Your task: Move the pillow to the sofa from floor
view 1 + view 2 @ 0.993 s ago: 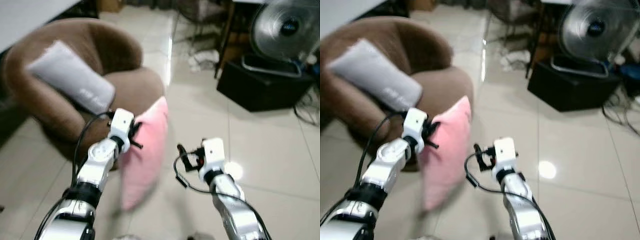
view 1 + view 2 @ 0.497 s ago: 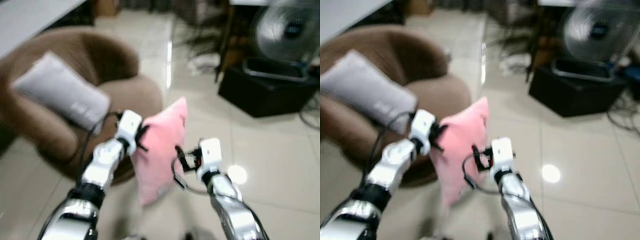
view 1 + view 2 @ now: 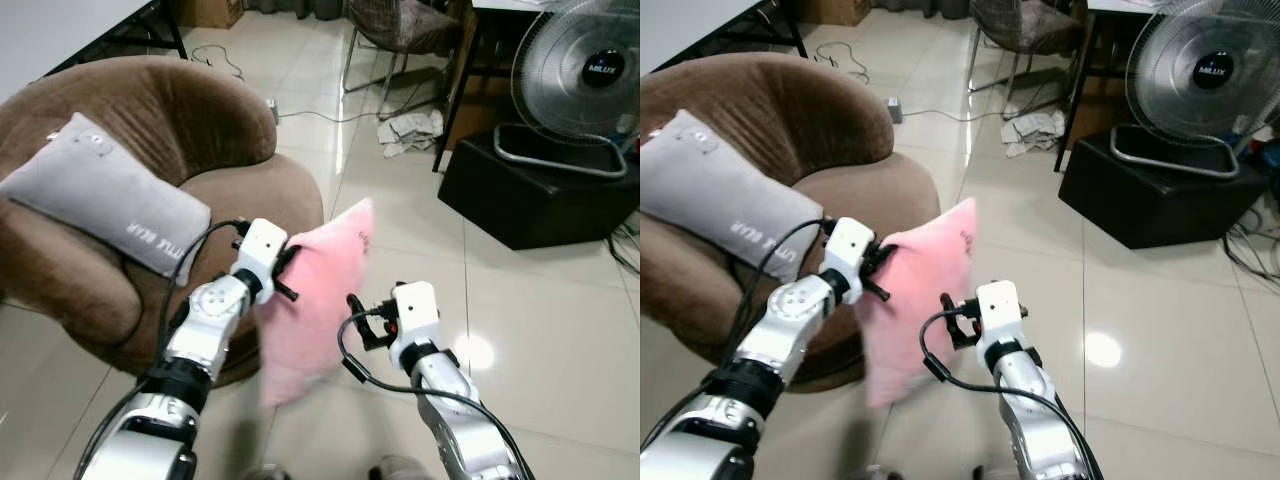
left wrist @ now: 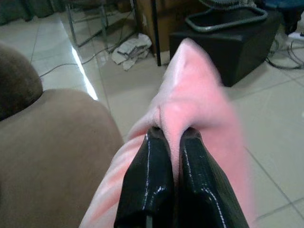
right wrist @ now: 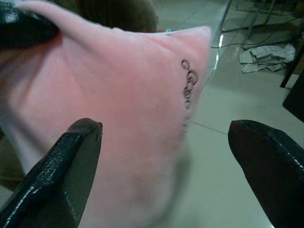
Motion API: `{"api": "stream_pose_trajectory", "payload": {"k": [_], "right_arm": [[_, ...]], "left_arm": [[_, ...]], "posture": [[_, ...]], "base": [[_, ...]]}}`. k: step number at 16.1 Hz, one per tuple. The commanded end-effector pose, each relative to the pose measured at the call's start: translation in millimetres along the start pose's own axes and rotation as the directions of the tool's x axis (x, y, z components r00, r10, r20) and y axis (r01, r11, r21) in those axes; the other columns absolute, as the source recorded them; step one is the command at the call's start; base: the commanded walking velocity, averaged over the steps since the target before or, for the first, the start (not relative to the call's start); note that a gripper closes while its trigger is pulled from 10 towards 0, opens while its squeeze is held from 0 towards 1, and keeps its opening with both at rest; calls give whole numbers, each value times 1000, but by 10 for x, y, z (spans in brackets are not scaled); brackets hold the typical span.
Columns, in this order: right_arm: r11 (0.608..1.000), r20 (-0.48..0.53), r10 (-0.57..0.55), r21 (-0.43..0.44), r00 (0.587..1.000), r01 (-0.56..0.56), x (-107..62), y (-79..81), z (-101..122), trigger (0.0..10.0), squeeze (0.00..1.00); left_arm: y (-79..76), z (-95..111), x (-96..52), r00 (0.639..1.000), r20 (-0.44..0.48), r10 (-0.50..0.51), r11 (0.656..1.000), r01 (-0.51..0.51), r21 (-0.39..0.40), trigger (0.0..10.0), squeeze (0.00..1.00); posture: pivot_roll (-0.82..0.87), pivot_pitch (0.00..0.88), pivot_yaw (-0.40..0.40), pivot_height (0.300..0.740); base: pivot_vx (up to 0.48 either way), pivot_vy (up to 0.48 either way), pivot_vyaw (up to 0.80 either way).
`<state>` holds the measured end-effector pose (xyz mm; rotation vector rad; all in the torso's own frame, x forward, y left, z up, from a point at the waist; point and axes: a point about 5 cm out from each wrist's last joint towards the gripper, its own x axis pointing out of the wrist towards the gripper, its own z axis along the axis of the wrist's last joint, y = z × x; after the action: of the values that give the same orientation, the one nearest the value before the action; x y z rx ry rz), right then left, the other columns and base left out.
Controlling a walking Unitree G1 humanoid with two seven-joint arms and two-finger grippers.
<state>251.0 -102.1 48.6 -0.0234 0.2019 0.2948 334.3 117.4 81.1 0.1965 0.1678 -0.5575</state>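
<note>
Just to the left of my left claw (image 3: 288,272) sits a round brown sofa (image 3: 180,120), its seat cradling a grey pillow (image 3: 105,195) that leans against the backrest. My left claw is pinched tight on an edge of the pink pillow (image 3: 315,300), which hangs in the air off the floor, beside the sofa's front rim. From my left wrist, I see my two black fingers (image 4: 154,183) pressed together with a fold of pink fabric squeezed between them, and the brown seat just beside them.

Just right of the pink pillow, my right claw (image 3: 360,318) hovers with its fingers spread wide. My right wrist view shows small embroidered lettering on the pillow's face, and my two fingers (image 5: 66,171) wide apart in front of the pillow; whether they touch it I cannot tell.

Further right and beyond, across glossy tile floor (image 3: 540,300), stands a black box (image 3: 535,190) with a large fan (image 3: 590,85) on it. Behind the pillow lie a crumpled cloth (image 3: 410,130) and chair legs (image 3: 385,50).
</note>
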Motion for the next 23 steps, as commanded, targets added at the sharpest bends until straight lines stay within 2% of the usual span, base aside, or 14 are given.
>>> {"api": "stream_pose_trajectory", "payload": {"k": [1,6,8,11,15,19,20,23], "right_arm": [[1000,16,-16,-3,1000,17,-4,-35,34,10000,0],[1000,3,7,-7,1000,-7,-5,-2,4,10000,0],[1000,-1,16,-22,1000,-16,-7,12,-5,10000,0],[1000,-12,19,-21,1000,-19,-1,18,-23,10000,0],[998,-44,34,-58,998,-37,12,32,-64,10000,0],[998,-42,48,-43,998,-50,17,73,-67,10000,0],[999,-31,41,-17,999,-41,16,66,-60,10000,0],[999,-40,39,-15,998,-39,12,57,-74,10000,0]], "left_arm": [[53,83,-3,999,36,10,999,-11,36,0,0],[66,75,-4,999,33,29,999,-30,37,0,0],[74,74,-6,999,32,34,999,-35,40,0,0],[71,69,-8,999,32,38,997,-40,68,0,0],[120,58,-7,996,15,90,992,-91,84,0,0],[135,48,-11,995,12,101,990,-102,97,0,0],[132,46,-10,994,10,105,990,-105,99,0,0],[165,38,-9,991,0,137,986,-136,98,0,0]], "posture": [[-94,101,54,740],[-87,103,50,740],[-85,104,50,740],[-83,106,49,740],[-80,103,50,740],[-77,99,51,740],[-77,97,52,740],[-75,93,51,740]], "base": [[431,0,625],[342,-329,587],[420,0,556],[315,-350,544],[282,-382,539],[330,-345,523],[330,-345,575],[381,-210,0]]}}
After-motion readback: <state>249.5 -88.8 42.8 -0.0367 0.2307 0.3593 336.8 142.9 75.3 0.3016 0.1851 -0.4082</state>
